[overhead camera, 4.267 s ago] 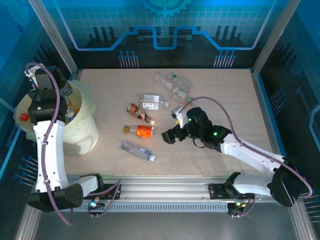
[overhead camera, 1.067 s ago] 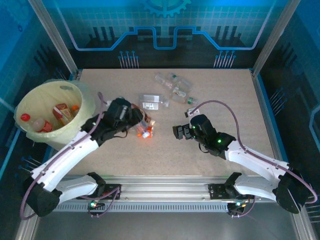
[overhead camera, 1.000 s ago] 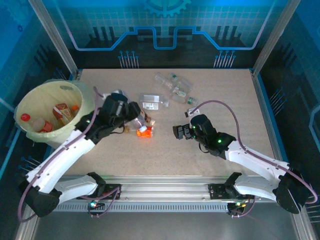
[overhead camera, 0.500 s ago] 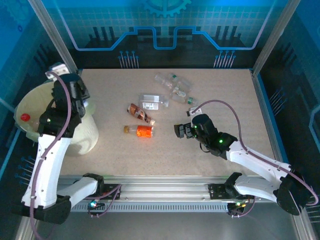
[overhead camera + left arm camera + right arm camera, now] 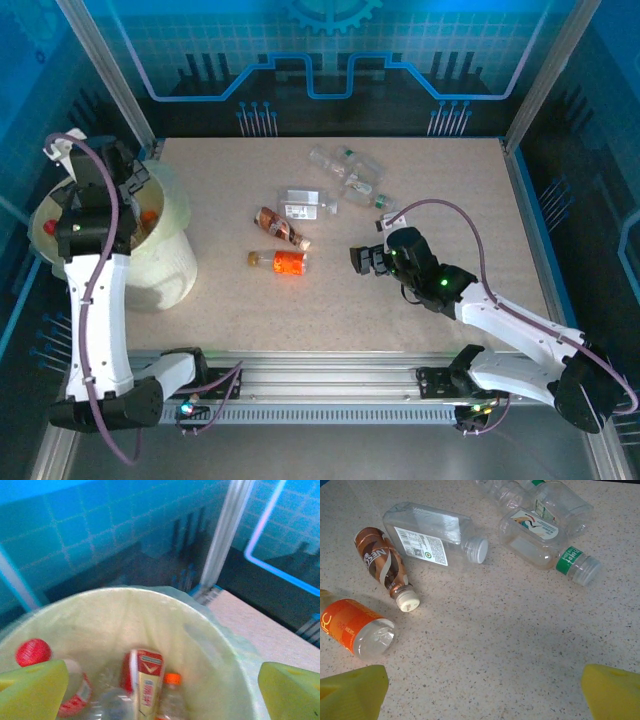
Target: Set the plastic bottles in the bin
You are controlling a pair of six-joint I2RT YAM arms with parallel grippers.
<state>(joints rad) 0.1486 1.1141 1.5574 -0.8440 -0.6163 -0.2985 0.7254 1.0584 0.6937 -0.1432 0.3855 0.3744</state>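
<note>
My left gripper (image 5: 118, 190) hangs open over the cream bin (image 5: 168, 262), with nothing between its yellow fingertips (image 5: 35, 687). Inside the bin (image 5: 205, 645) lie a red-capped bottle (image 5: 33, 651), a red-and-cream labelled one (image 5: 145, 680), an orange-capped one (image 5: 171, 682) and a clear one (image 5: 112, 702). On the table lie an orange-labelled bottle (image 5: 285, 262) (image 5: 350, 625), a brown-labelled bottle (image 5: 278, 225) (image 5: 382, 560), a clear square bottle (image 5: 305, 203) (image 5: 430, 537) and clear green-capped bottles (image 5: 360, 180) (image 5: 540, 540). My right gripper (image 5: 365, 260) (image 5: 485, 692) is open and empty, low over bare table right of the orange bottle.
The bin stands at the table's left edge, beside the slanted aluminium frame post (image 5: 110, 75). Blue enclosure walls close the back and sides. Bare speckled tabletop (image 5: 440, 190) stretches to the right and along the front.
My left arm swung from the middle of the table back over the bin and its jaws opened. The clear bottle near the front has left the table. The right arm moved a short way.
</note>
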